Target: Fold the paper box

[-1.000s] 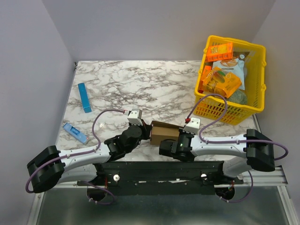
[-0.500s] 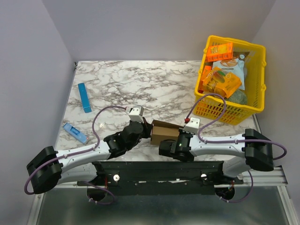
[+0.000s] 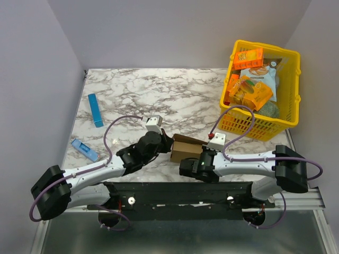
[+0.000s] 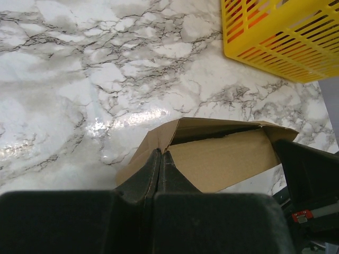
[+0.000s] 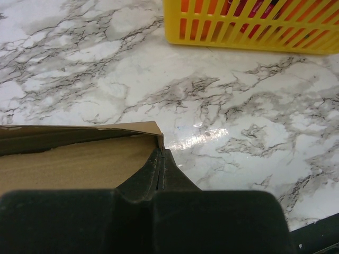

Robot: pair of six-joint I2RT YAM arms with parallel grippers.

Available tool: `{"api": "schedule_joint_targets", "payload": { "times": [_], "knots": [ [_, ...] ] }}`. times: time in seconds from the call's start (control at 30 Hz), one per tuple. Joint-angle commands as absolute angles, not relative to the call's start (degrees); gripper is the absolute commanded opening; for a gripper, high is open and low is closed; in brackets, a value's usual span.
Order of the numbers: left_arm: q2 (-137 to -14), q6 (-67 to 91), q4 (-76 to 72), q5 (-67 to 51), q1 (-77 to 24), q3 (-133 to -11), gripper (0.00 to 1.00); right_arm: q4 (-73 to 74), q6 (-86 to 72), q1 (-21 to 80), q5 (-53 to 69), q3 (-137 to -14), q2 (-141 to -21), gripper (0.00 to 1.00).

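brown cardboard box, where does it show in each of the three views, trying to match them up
Top external: the plain brown cardboard box sits low centre on the white marble-pattern table.
Left wrist: lower centre to right.
Right wrist: lower left, cut off by the left edge.
Shared landmark: the yellow slotted plastic basket, upper right in the top view and along the top edge, toward the right, in both wrist views.

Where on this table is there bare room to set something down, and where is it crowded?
Widest bare patch: the middle and back of the table, between the blue bar and the yellow basket. A smaller strip lies between the bar and the blue packet. Crowded: the near edge, where the left gripper and right gripper meet at the paper box.
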State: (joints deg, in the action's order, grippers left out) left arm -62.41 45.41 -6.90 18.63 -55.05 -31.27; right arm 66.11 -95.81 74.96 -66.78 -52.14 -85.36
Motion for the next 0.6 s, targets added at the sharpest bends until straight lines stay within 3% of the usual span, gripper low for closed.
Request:
{"api": "schedule_joint_targets", "payload": {
  "times": [0.0, 0.57],
  "knots": [
    [-63.7, 48.9, -5.4, 12.2, -54.9, -34.6, 0.00, 65.1, -98.5, 75.8, -62.8, -52.7, -87.1, 0.00],
    [-66.0, 51.5, -6.2, 8.6, -54.9, -33.6, 0.00, 65.8, -98.6, 75.8, -62.8, -53.4, -88.2, 0.01]
  ]
}}
